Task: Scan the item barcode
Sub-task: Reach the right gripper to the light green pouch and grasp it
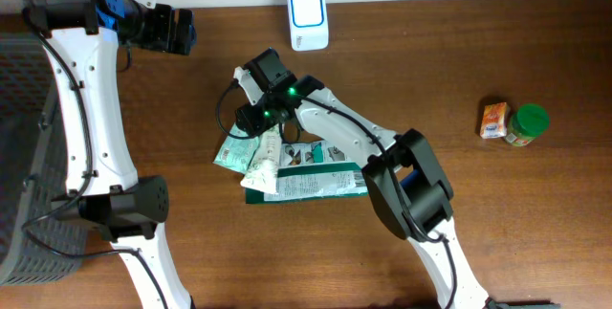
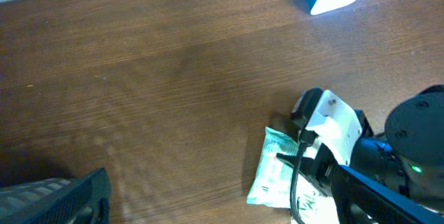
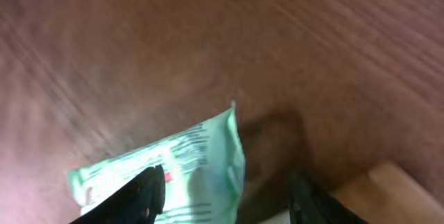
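A pile of packets lies mid-table: a green-and-white packet, a white tube and a flat dark-green box. My right gripper hangs low over the pile's upper left end. In the right wrist view it stands open, straddling the green-and-white packet. The packet shows dark printed bars, touches the left finger and stands apart from the right one. The white scanner stands at the table's back edge. My left gripper is open and empty at the back left.
An orange packet and a green-lidded jar stand at the right. A grey basket sits off the table's left edge. The right arm crosses the table's middle above the dark-green box.
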